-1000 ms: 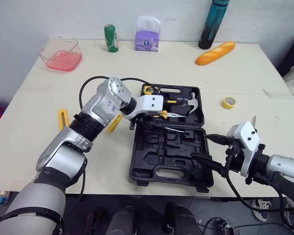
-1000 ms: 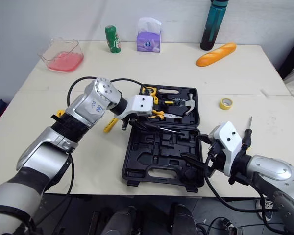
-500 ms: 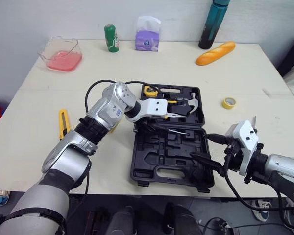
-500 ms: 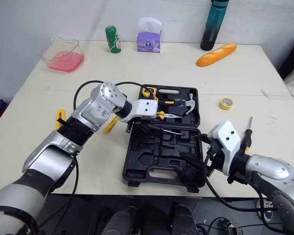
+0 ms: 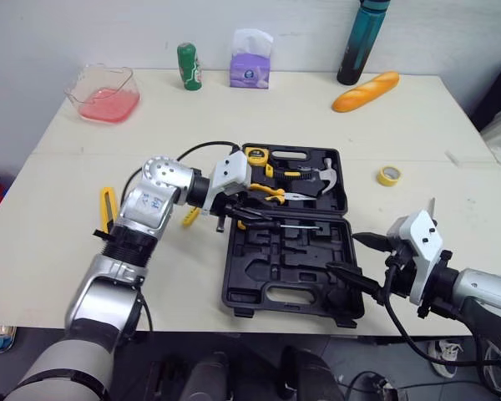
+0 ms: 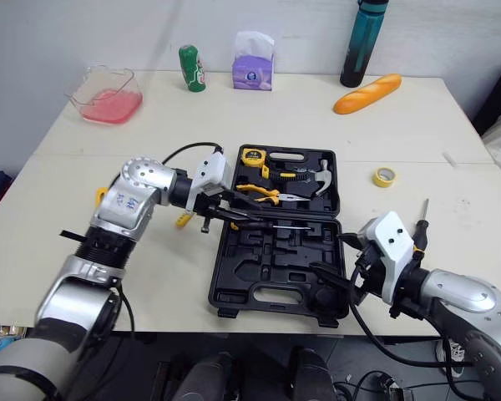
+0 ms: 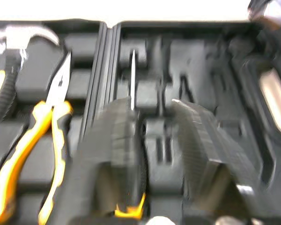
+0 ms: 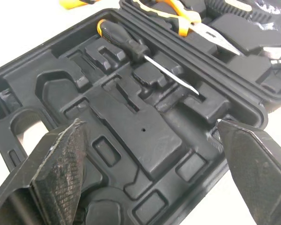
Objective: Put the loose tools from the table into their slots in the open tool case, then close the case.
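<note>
Black-handled screwdriver [image 8: 145, 54] lies along the hinge-side groove in the near half of the open tool case [image 5: 284, 261], the left gripper [image 7: 152, 108] hovering over its handle end with jaws apart and empty, the right gripper [image 5: 342, 253] wide open at the case's near right corner.

The tool case [image 5: 288, 267] lies open mid-desk [image 5: 67, 242], toward the front edge. Its far half holds the tape measure [image 5: 255, 154], pliers [image 5: 271, 194] and hammer [image 5: 324, 175]. A screwdriver [image 5: 288, 223] lies in the near half, just by the hinge. A cutter [image 5: 108, 206] lies to the case's left, a roll of tape [image 5: 390, 175] to its right. A tub [image 5: 105, 92], can [image 5: 189, 65], tissue box [image 5: 250, 68], bottle [image 5: 356, 42] and loaf [image 5: 366, 90] line the back.
</note>
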Controlling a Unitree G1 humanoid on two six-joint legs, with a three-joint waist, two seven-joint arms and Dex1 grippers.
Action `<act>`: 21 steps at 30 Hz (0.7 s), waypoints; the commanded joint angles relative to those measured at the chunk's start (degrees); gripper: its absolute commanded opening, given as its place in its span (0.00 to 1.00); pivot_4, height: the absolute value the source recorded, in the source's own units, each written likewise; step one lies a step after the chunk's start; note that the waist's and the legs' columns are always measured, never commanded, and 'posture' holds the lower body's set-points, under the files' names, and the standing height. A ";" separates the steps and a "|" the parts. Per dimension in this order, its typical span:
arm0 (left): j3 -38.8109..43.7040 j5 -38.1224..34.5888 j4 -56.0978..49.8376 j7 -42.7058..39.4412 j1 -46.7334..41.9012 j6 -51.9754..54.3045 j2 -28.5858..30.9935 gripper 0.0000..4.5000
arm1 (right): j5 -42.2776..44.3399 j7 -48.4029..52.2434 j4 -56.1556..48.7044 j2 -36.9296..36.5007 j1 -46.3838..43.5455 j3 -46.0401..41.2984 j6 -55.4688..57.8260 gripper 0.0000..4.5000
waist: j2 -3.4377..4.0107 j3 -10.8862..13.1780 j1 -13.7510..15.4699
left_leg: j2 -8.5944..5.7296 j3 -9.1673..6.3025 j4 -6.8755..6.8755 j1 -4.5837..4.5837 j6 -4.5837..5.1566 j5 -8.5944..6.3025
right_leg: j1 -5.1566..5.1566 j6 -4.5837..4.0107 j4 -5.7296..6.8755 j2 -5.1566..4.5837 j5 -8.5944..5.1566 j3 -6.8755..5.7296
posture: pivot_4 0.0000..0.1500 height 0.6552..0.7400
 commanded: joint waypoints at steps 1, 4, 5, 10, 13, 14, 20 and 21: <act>0.49 0.15 3.15 3.23 1.96 -4.07 -2.12 0.02 | 0.84 0.06 -0.75 -0.44 -1.09 -0.74 -0.44 1.00 | 0.00 0.00 0.04 | -0.01 0.00 0.00 0.00 0.00 0.00 | 0.00 0.00 0.00 0.01 0.00 -0.01 | 1.00 0.99; -0.76 2.43 5.71 5.54 3.09 -6.21 -2.90 0.02 | 0.88 -0.19 -0.84 -0.27 -1.43 -0.47 -0.13 1.00 | 0.00 0.00 0.04 | 0.00 0.02 -0.02 0.00 0.00 0.00 | -0.01 0.00 0.00 0.02 0.00 -0.01 | 1.00 0.99; -0.88 2.89 6.57 6.24 2.94 -6.70 -3.05 0.02 | 0.98 -0.31 -1.04 -0.18 -1.36 -0.47 -0.02 1.00 | 0.00 0.00 0.05 | 0.00 0.02 -0.02 0.01 0.00 0.00 | -0.01 0.00 0.00 0.02 0.00 -0.01 | 1.00 0.99; -1.38 4.40 10.08 8.02 1.54 -6.30 -3.22 0.02 | 1.16 -0.52 -1.59 -0.03 -0.47 -0.83 0.10 1.00 | -0.01 0.00 0.24 | -0.01 0.01 -0.01 0.01 0.00 0.00 | 0.00 0.00 0.00 0.00 0.00 -0.02 | 1.00 0.99; -2.85 5.61 10.69 6.88 1.58 -6.13 -2.51 0.02 | 1.23 -0.75 -1.62 0.03 -0.07 -1.03 0.06 1.00 | -0.01 -0.01 0.13 | -0.01 0.02 -0.02 0.01 0.00 0.00 | 0.00 0.00 0.00 0.01 0.00 -0.01 | 1.00 0.99; -4.01 6.48 10.64 6.01 2.07 -5.96 -2.00 0.02 | 1.21 -0.78 -1.63 0.05 0.04 -1.02 0.01 1.00 | -0.01 -0.01 0.10 | 0.00 0.02 -0.02 0.02 0.00 0.00 | 0.00 0.00 0.00 0.01 0.00 -0.01 | 1.00 0.99; -14.67 17.70 14.40 7.23 5.57 -3.16 1.75 0.02 | 0.72 -1.55 -1.43 0.56 0.15 -0.05 -0.33 1.00 | -0.01 -1.11 -0.14 | 0.01 0.04 -0.19 0.34 -0.01 -0.02 | 0.25 -0.01 -0.12 0.04 0.00 0.01 | 1.00 0.99; -15.13 18.19 15.14 7.90 5.52 -2.85 1.56 0.02 | 0.65 -1.75 -1.38 0.69 0.18 0.07 -0.31 1.00 | 0.08 -1.30 -0.34 | 0.02 0.11 -0.28 0.62 -0.02 -0.08 | 0.46 -0.02 -0.17 0.05 -0.01 0.06 | 1.00 0.99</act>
